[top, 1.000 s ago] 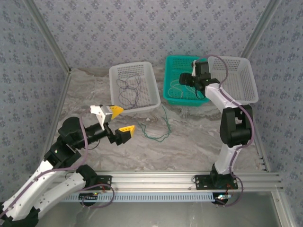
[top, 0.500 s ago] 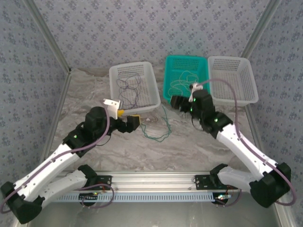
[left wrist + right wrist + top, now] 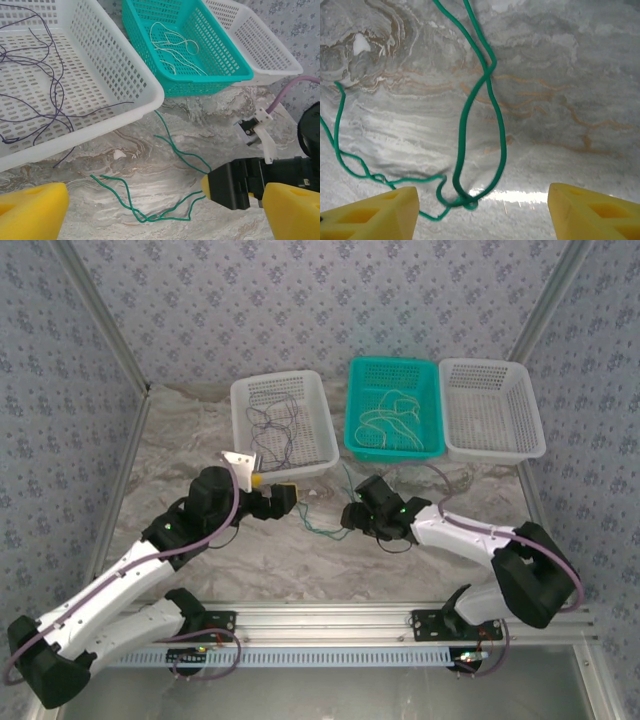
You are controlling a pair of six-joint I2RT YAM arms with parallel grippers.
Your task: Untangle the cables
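Right end effector (image 3: 480,200) hangs released, fingers (image 3: 370,215) astride the green cable (image 3: 462,199) where it knots on the worktop (image 3: 570,75); closing may pinch both strands and tighten the tangle. Left end effector (image 3: 162,210) gapes nearby. Purple cables (image 3: 270,430) lie in the white basket (image 3: 100,129).

We log two arms, white shells with black joints: left arm (image 3: 110,585), right arm (image 3: 470,535). A mauve cable (image 3: 286,91) runs along each. The left end effector (image 3: 270,487) and right end effector (image 3: 350,515) are black-bodied with blocky yellow fingers (image 3: 375,212).
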